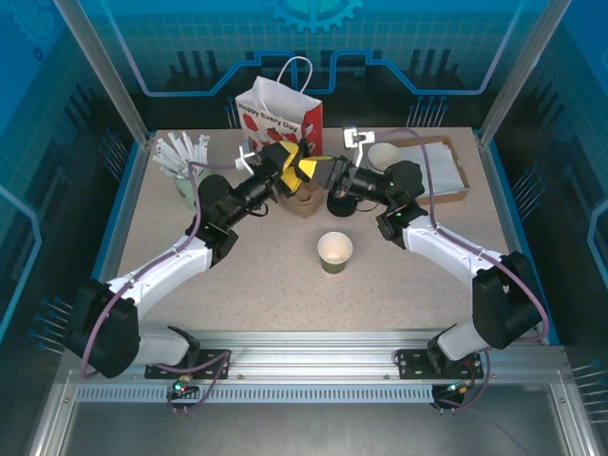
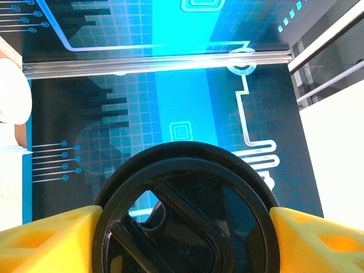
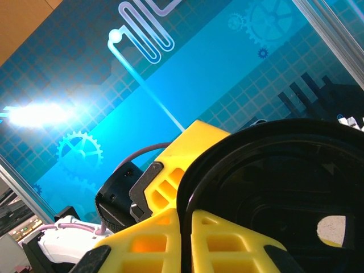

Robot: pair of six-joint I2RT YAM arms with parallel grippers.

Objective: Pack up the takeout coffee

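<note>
Green cup (image 1: 334,250) mid-table, unlidded. Black lid (image 2: 185,222) aloft beyond it: right gripper (image 3: 185,227) pinches rim, left gripper (image 2: 185,213) wide astride, grip unclear. Lidding and far paper bag (image 1: 280,109) remain

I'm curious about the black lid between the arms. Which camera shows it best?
The left wrist view: the black lid faces the camera, ribs clear. The right wrist view catches it obliquely, cropped; from the top it is too small to make out.
</note>
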